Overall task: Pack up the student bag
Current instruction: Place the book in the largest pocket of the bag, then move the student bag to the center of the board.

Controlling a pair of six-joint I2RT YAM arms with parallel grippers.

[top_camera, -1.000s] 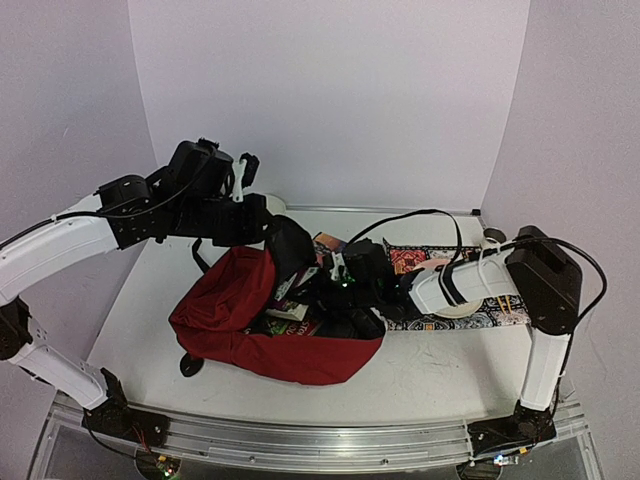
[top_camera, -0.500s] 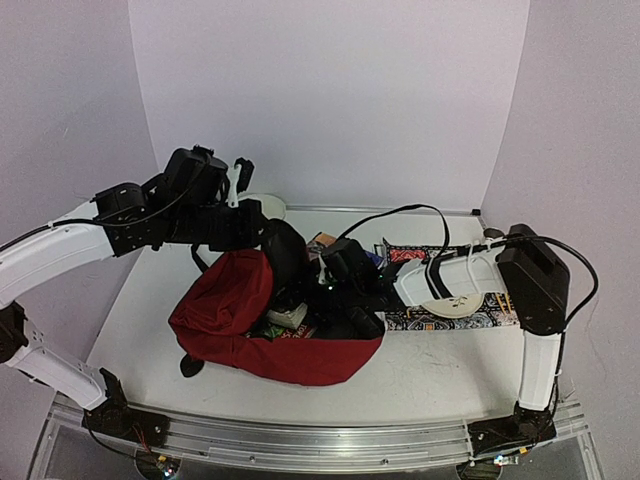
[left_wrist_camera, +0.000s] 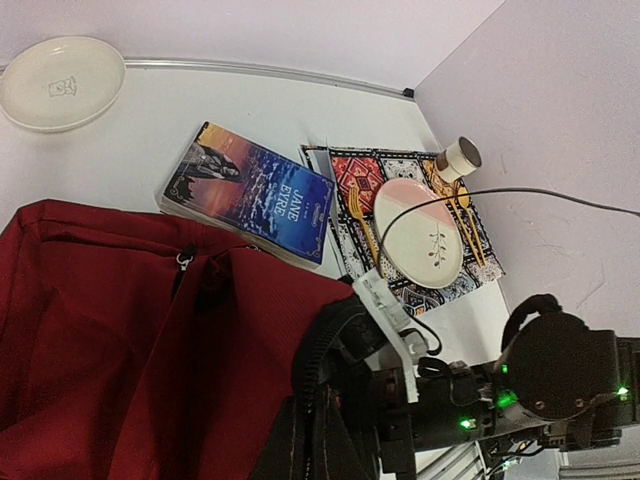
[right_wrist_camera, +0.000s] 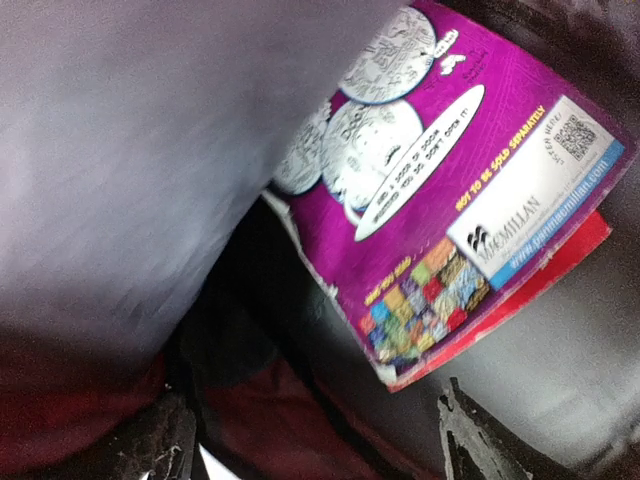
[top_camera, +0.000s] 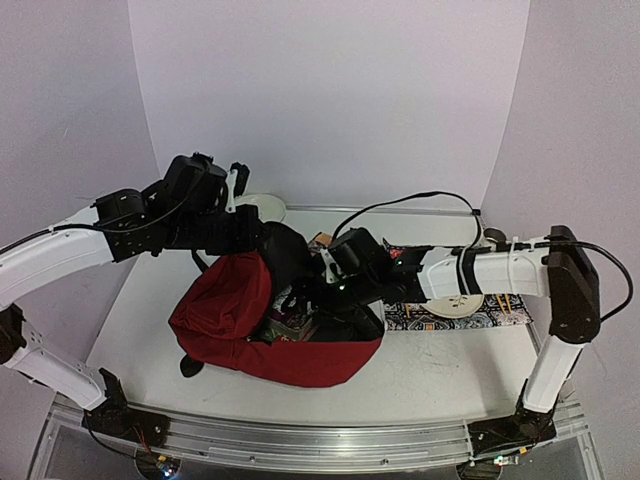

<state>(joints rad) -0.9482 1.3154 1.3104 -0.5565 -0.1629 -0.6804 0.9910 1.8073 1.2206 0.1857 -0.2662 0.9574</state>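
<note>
My right claw point(right_wrist_camera: 315, 425) is spread wide and empty inside the student bag point(top_camera: 225, 310), soft dark-red fabric, mid-table. My left claw point(top_camera: 264, 237) is clamped on its black rim. Glossy purple book point(right_wrist_camera: 440, 190) below: "MACMILLAN", "NOT TO BE SOLD SEPARATELY".

Tally — student bag point(top_camera: 225, 310): 1. Books: 3 visible — Jane Eyre point(left_wrist_camera: 250, 192), purple-covered book point(right_wrist_camera: 440, 200), red one under it. Dishes: 2 — cream plate point(left_wrist_camera: 60, 82), pink-and-white plate point(left_wrist_camera: 425, 232). Patterned mat point(left_wrist_camera: 355, 172): 1. Cup point(left_wrist_camera: 460, 157): 1. Yellow fork point(left_wrist_camera: 362, 218): 1.
</note>
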